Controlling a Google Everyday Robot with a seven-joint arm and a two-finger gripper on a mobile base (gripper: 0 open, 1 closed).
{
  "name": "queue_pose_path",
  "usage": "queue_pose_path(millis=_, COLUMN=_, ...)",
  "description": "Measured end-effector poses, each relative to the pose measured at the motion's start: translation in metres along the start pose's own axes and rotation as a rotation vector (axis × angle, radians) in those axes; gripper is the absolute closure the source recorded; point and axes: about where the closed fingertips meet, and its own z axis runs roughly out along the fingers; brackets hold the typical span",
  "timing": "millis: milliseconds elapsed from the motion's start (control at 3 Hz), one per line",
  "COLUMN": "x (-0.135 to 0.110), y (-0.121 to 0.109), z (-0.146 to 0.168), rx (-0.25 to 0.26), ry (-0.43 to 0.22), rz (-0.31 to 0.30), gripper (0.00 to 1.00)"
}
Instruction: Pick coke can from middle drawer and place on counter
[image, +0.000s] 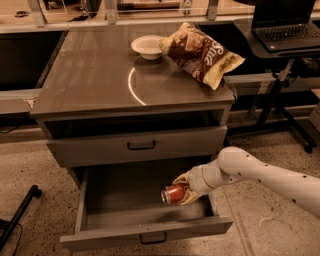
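The coke can (173, 193) is red with a silver end and lies on its side, held above the floor of the open middle drawer (145, 235). My gripper (184, 191) is shut on the coke can at the drawer's right side, with one finger above it and one below. The arm reaches in from the right. The counter (95, 75) is the glossy grey-brown cabinet top above, with a curved white reflection.
A white bowl (148, 47) and a brown-and-cream chip bag (202, 54) sit at the back right of the counter. The drawer above (140, 145) is closed. A desk with a laptop (285, 25) stands to the right. A black stand leg (17, 215) is at lower left.
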Motion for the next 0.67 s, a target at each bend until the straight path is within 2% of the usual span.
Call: queue_pose_path(millis=667, x=0.0005, y=0.0031, z=0.0012, rx=-0.005, ry=-0.002, rz=-0.005, gripper=1.00)
